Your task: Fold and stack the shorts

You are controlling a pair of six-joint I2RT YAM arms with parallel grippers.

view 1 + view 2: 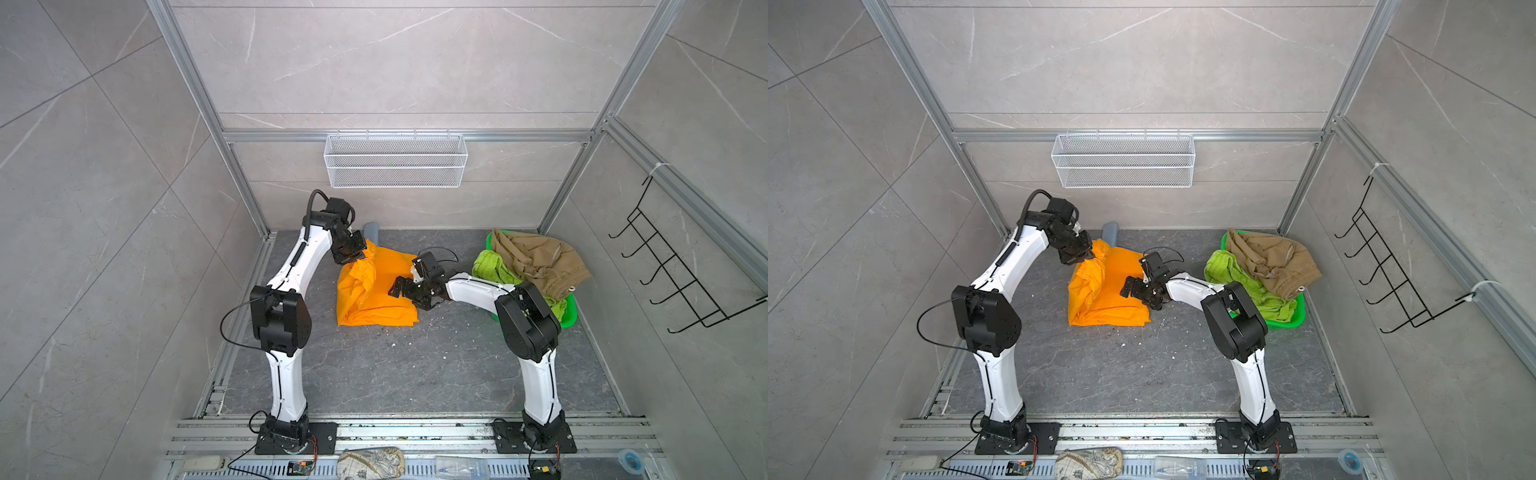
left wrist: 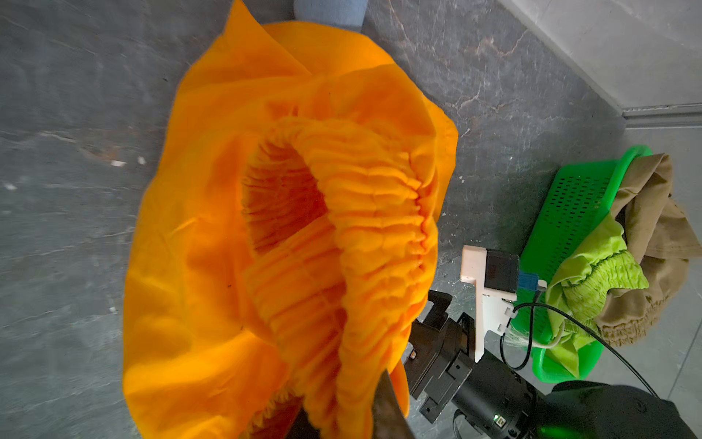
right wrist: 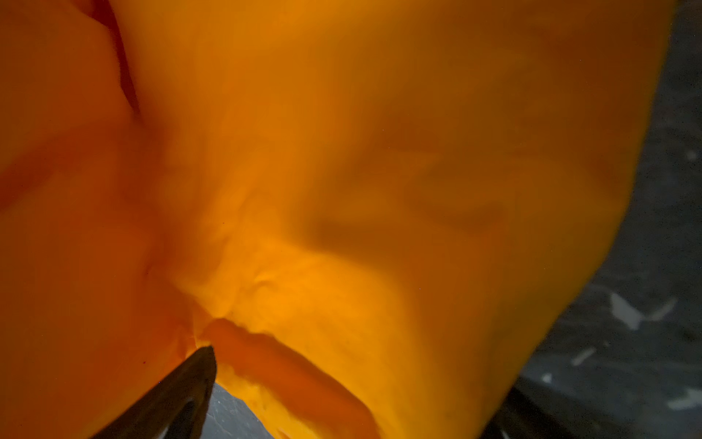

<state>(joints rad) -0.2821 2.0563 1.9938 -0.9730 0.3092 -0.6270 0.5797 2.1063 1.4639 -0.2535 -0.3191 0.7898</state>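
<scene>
Your left gripper (image 1: 360, 257) is clamped on the gathered elastic waistband of the orange shorts (image 1: 374, 297). It holds that edge lifted off the counter (image 1: 415, 365) toward the back-left, while the rest of the cloth drapes down and lies rumpled on the dark surface, its near hem flat. Your right gripper (image 1: 409, 296) sits over the right side of the same shorts with its jaws spread wide. In the right wrist view, 1 finger (image 3: 182, 387) has its tip at a fold of the orange fabric, but nothing is pinched. The other 2 shorts are well apart to the right: the khaki shorts (image 1: 536, 257) lie heaped on top of the lime green shorts (image 1: 492, 268). Both are piled in the green basket (image 1: 572, 309) at the back-right corner — spilling over its rim.
</scene>
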